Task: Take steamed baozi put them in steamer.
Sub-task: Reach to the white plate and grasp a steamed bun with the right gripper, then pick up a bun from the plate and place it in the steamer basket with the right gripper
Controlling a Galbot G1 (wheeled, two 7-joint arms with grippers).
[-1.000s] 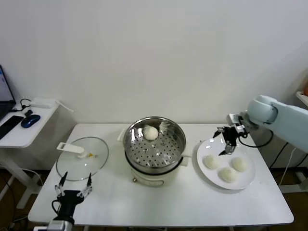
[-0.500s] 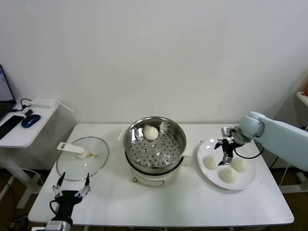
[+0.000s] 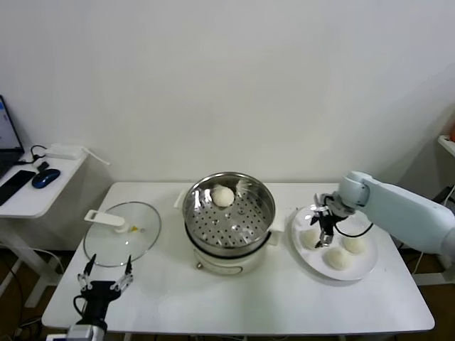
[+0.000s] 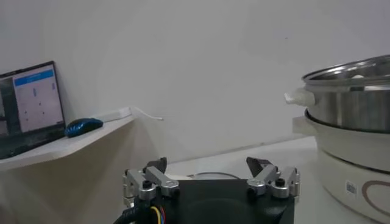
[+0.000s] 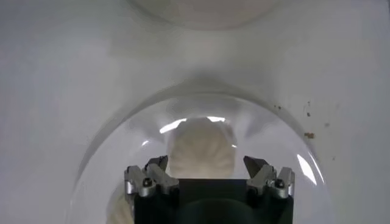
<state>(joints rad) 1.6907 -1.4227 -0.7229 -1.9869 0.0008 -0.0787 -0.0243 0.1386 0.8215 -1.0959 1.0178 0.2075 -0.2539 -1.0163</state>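
baozi: cream-white | steamer: shiny steel, perforated | plate: white

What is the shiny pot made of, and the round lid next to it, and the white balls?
The steamer looks like polished steel: it is silvery, mirrors light, and has a floor punched with holes. The lid seems to be clear glass, since the table shows through it, with a white, probably plastic, handle. The baozi look like soft matte dough, smooth and cream-white.
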